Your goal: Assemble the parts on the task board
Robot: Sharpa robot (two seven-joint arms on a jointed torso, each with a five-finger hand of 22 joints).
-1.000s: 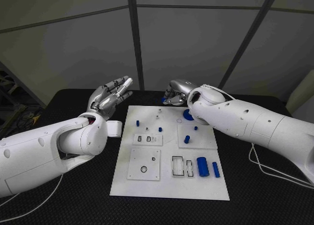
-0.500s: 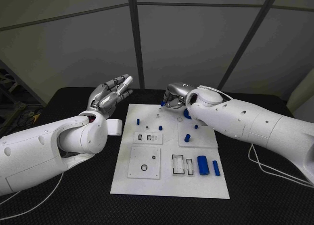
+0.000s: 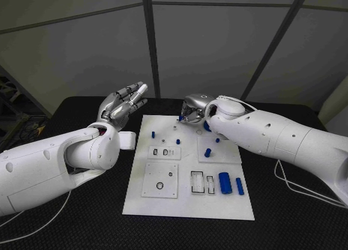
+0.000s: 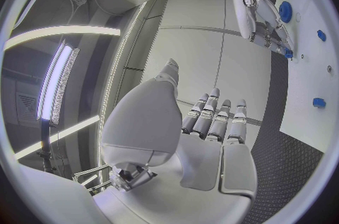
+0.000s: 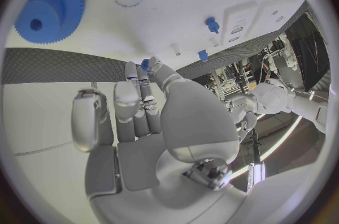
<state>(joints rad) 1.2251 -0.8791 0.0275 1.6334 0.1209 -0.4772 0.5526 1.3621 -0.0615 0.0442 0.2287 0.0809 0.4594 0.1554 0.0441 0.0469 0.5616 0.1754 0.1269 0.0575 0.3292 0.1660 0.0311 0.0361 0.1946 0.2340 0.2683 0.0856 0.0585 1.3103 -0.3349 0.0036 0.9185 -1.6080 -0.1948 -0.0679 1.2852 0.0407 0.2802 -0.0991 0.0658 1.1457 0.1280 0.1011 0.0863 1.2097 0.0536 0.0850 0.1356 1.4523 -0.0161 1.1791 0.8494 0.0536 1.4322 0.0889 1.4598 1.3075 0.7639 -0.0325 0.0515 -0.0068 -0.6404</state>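
Right hand [image 3: 193, 112] pinches a small blue peg [image 5: 144, 64] over the task board's [image 3: 189, 208] far edge. Left hand [image 3: 123, 106] open, raised off its far-left corner. Several pegs stand seated; two cylinders [image 3: 231, 185] lie loose near the right edge.

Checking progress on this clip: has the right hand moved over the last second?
Yes. The right hand, pinching a small blue part, has come slightly down and in over the task board's far edge.

Dim cool overhead light, fisheye-warped edges
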